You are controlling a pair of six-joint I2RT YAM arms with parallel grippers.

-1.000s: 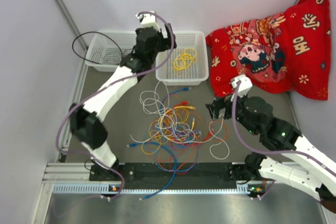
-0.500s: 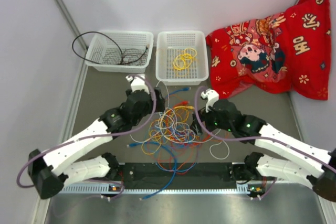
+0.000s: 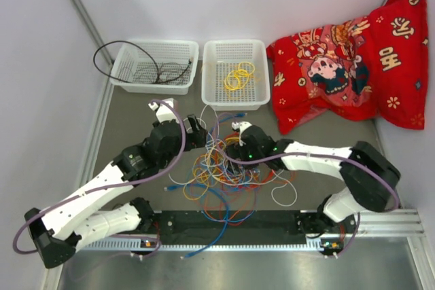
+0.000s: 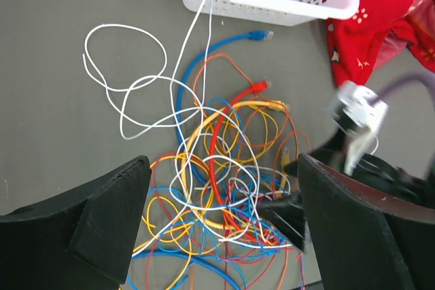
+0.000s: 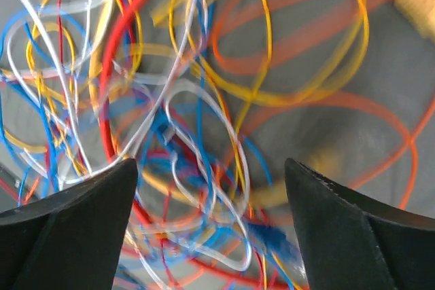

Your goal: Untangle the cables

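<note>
The cables (image 3: pixel 221 166) lie in one tangled heap of yellow, orange, blue, white and red wires mid-table. My left gripper (image 3: pixel 198 134) hovers at the heap's upper left edge, open and empty. In the left wrist view (image 4: pixel 221 236) the jaws stand wide apart above the tangle (image 4: pixel 217 174). My right gripper (image 3: pixel 232 154) is low over the middle of the heap, open. In the right wrist view (image 5: pixel 211 222) blurred wires (image 5: pixel 197 134) lie close under and between its fingers; none is pinched. A white wire (image 4: pixel 204 25) runs up to the basket rim.
A white basket (image 3: pixel 255 96) holding a yellow coil stands behind the heap. A second basket (image 3: pixel 122 83) with a black cable is at the back left. A red cushion (image 3: pixel 353 52) lies at the back right. A black rail (image 3: pixel 272 221) runs along the near edge.
My left arm came down from the baskets to the heap's upper left edge. My right arm swung left from the right side and dropped over the heap's middle. The cables lie as before.
</note>
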